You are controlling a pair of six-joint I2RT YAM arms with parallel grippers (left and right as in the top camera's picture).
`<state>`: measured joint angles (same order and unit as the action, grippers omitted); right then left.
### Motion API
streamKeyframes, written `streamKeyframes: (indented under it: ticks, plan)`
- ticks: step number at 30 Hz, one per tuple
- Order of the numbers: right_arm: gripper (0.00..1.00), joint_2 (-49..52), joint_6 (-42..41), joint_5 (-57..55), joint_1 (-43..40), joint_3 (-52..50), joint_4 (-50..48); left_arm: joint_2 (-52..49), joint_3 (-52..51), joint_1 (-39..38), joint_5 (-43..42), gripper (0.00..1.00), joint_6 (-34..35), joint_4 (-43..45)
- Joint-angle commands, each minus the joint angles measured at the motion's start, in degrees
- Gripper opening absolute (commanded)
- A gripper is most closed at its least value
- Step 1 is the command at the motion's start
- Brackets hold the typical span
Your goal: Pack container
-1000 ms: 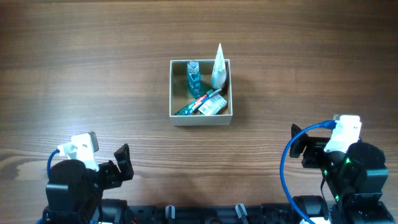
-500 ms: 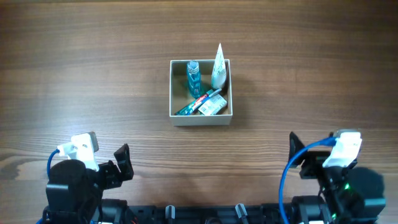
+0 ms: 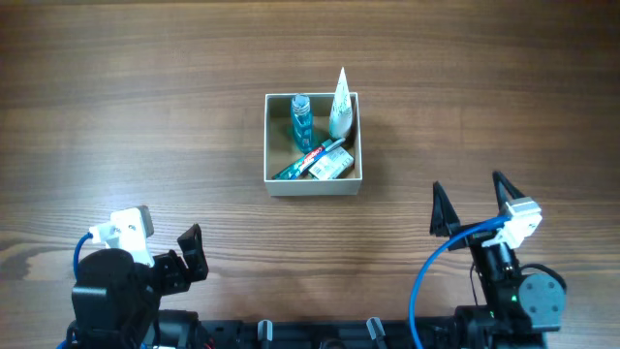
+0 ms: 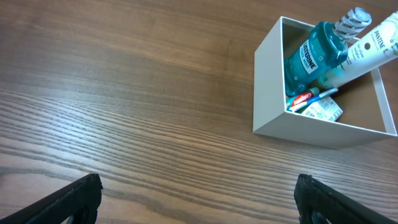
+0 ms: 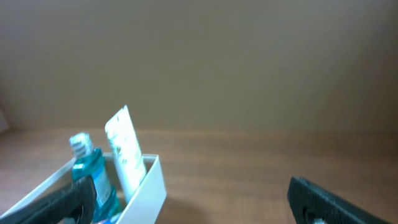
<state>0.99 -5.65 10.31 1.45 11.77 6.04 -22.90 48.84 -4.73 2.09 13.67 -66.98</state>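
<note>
The container, a square white-walled box, stands mid-table. Inside it are a blue mouthwash bottle, a white tube leaning on the far right corner, and a toothpaste tube lying flat. The container also shows in the left wrist view and in the right wrist view. My left gripper is open and empty at the front left, well away from the container. My right gripper is open and empty at the front right, fingers pointing toward the far side.
The wooden table spreads all around the container. The arm bases sit along the front edge. A plain wall shows behind the table in the right wrist view.
My right arm has swung its wrist up and its open fingers now point out over the table. The left arm and the container's contents have not moved.
</note>
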Motion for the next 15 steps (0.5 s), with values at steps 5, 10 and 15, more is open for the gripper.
streamKeyframes:
  ticks: [5, 10, 15]
  plan:
    - [1.0, -0.8, 2.4, 0.7, 0.0, -11.5, -14.8, 0.4, -0.3, 0.5, 0.1, 1.0, 0.5, -0.1]
    - [1.0, -0.8, 4.8, 0.7, 0.0, -11.5, -7.0, 0.4, -0.3, 0.5, 0.1, 1.0, 0.5, -0.1]
    - [1.0, -0.8, 4.8, 0.7, 0.0, -11.5, -6.9, 0.4, -0.3, 0.5, 0.1, 1.0, 0.5, -0.1]
